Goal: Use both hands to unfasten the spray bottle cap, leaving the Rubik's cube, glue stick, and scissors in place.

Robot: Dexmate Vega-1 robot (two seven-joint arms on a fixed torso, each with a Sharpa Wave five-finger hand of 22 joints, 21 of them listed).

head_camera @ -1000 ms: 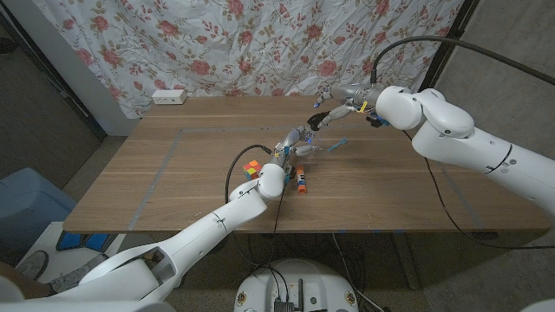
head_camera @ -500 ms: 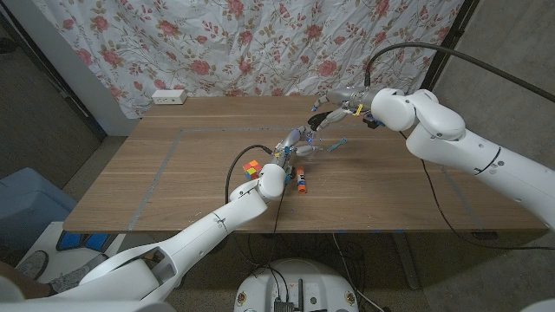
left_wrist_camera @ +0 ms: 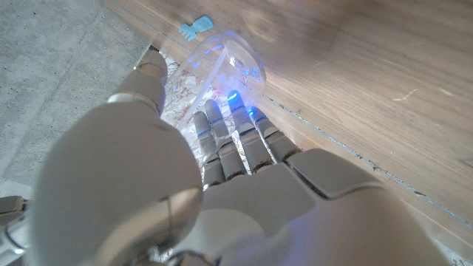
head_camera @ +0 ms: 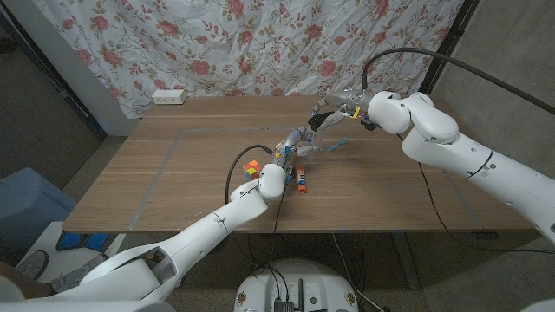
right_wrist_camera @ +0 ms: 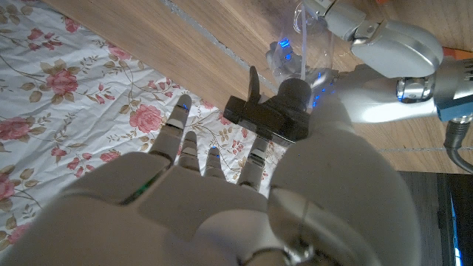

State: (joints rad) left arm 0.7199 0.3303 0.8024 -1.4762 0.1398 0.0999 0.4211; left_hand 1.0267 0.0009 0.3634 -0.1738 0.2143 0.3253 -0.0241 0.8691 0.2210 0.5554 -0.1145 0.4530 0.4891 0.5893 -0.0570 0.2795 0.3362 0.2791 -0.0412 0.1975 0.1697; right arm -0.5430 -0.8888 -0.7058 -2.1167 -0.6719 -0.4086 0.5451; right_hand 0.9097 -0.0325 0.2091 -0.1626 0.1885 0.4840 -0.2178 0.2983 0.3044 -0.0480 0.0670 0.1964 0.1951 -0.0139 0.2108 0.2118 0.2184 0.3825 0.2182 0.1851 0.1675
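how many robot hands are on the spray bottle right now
1. The left hand grips the clear spray bottle body near the table's middle; the right hand is open around its black spray head from the far side.

Your left hand (left_wrist_camera: 222, 185) covering most of the clear spray bottle (left_wrist_camera: 229, 66), your right hand (right_wrist_camera: 222, 177) hiding the black cap's (right_wrist_camera: 277, 111) far side, scissors too small to tell, glue stick (head_camera: 300, 184) partly hidden behind your left wrist

Clear glossy plastic spray bottle body (left_wrist_camera: 225, 70), matt black plastic trigger cap (right_wrist_camera: 272, 112), smooth glossy white plastic hand shells (right_wrist_camera: 222, 199), matt grained brown wooden table (head_camera: 182, 178), floral printed cloth backdrop (head_camera: 234, 43).
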